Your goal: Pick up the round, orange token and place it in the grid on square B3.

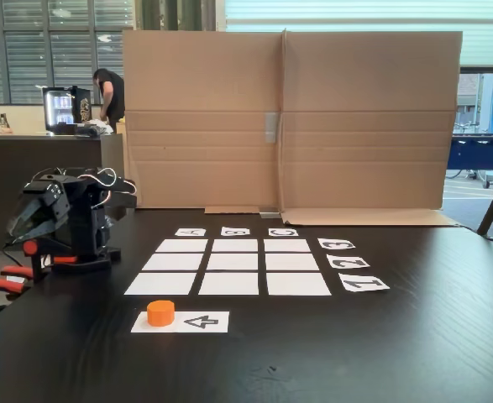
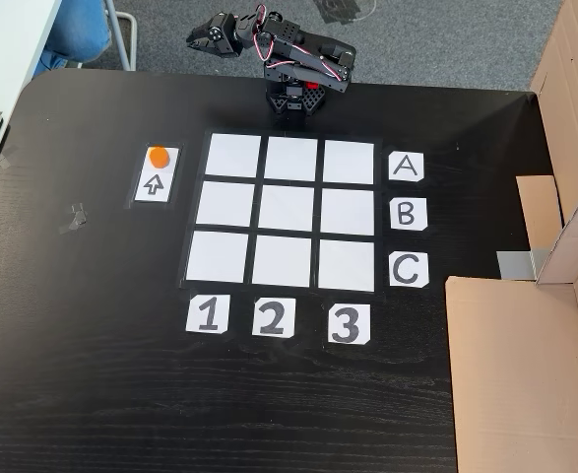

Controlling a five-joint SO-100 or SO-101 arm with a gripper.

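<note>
**Desk:** Status on your end?

**Me:** Nothing done yet, afaict. The small bright orange cylinder token [image 2: 159,156] sits on the white paper strip with the black arrow [image 2: 155,176], at the strip's end above the arrow in the top-down fixed view, just left of the grid. In the low fixed view it's on the strip's left end, nearest the camera.

**Desk:** And the arm?

**Me:** I see the black arm [image 2: 298,61] folded up at its base by the table's far edge in the top-down view, well apart from the token. Gripper [image 1: 19,225] is tucked down on the left in the low view. It's clenched shut. It's holding nothing orange, tho.

**Desk:** Target?

**Me:** The 3x3 grid of white paper rectangles [image 2: 289,209] is bare. Square B3 [image 2: 347,211] is the middle-row cell next to the "B" card [image 2: 408,213], in the column over the "3" card [image 2: 349,323].

**Desk:** So what's left?

**Me:** Everything, imo: reach, grasp, carry across, set down.

**Desk:** Token condition?

**Me:** Short, plain, flat-topped, upright, narrower than one cell.
</note>
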